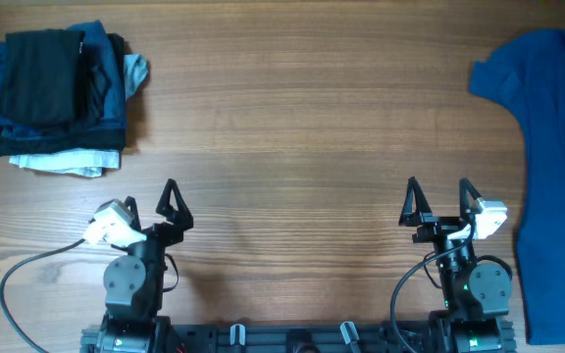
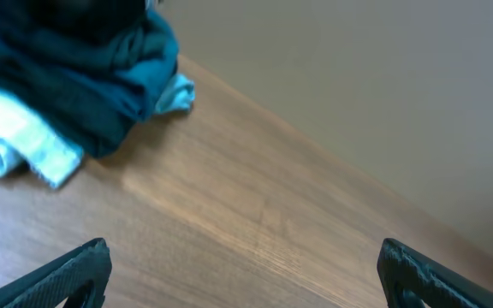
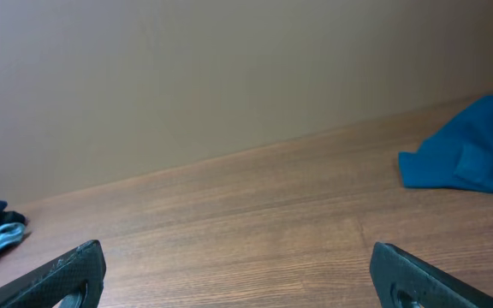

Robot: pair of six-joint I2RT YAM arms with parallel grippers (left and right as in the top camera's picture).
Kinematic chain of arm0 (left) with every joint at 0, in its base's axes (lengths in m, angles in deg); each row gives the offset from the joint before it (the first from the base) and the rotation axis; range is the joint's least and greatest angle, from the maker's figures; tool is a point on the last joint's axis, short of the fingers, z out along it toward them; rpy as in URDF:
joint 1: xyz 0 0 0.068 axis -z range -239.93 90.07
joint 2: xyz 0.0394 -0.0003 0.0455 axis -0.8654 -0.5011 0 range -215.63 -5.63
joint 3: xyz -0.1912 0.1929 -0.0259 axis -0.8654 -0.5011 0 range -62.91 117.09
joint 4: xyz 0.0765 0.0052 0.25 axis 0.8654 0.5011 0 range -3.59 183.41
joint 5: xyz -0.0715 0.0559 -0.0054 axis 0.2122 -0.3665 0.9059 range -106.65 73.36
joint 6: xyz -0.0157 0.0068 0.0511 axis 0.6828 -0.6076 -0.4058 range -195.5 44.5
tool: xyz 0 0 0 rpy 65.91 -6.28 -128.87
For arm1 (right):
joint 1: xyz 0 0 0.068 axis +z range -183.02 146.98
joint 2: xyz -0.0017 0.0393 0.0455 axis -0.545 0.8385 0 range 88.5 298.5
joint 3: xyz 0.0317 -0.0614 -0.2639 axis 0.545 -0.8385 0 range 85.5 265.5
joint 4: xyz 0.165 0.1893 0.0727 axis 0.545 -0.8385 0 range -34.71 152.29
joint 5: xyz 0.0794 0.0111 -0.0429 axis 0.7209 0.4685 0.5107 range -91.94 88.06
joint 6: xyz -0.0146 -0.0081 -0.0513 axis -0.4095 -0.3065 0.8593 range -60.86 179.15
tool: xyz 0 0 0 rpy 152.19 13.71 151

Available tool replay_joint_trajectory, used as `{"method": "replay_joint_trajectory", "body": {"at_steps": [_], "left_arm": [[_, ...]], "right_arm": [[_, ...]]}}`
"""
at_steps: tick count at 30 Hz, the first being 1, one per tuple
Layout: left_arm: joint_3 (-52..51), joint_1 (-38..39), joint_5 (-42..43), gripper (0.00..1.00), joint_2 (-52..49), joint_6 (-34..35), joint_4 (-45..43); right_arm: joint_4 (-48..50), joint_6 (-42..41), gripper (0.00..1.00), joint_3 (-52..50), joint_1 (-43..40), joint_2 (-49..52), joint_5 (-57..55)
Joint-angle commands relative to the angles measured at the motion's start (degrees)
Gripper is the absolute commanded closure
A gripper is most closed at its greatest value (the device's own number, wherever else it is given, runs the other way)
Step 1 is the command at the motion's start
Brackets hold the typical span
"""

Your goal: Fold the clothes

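folded stack [image 1: 59, 98] is sitting at the far left corner of the table [image 1: 292, 108], well apart from both arms; black garment [image 1: 39, 78] is lying on top, blue layers are showing under it, pale garment [image 1: 67, 164] is poking out at the bottom on the near side. left wrist view is showing the same stack ahead and to the left, with blue folds over a pale hem, nothing touching it. left gripper [image 1: 150, 199] is hovering over bare wood at the near left, jaws standing wide, nothing between them; its fingers [image 2: 75, 269] are framing only tabletop. a cable [image 1: 18, 284] is looping out from the left arm's base. middle of the table is showing wood grain only. right gripper [image 1: 439, 189] is hovering at the near right, jaws also spread wide and gripping nothing; its fingers [image 3: 418, 274] are showing bare wood between them and a plain wall [image 3: 229, 77] beyond. blue shirt [image 1: 552, 176] is lying unfolded along the right edge, running out of frame on the right and at the near end, one sleeve pointing toward the table's middle at the far end. it is lying just beside the right arm, and neither gripper is touching it
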Motion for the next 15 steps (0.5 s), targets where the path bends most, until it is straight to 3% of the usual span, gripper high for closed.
{"method": "replay_joint_trajectory", "body": {"at_steps": [1, 10, 15], "left_arm": [[-0.3, -0.9, 0.9, 0.0, 4.4, -11.0, -0.1], [-0.3, -3.8, 12.0, 0.0, 5.8, -30.3, 1.1], [-0.3, -3.8, 11.8, 0.0, 5.8, -34.4, 1.1]], "right_arm": [[0.2, 1.0, 0.0, -0.1, -0.3, -0.7, -0.8], [0.2, 0.9, 0.0, -0.1, -0.3, -0.7, -0.8], [0.2, 1.0, 0.0, -0.1, -0.3, -0.7, -0.8]]}}
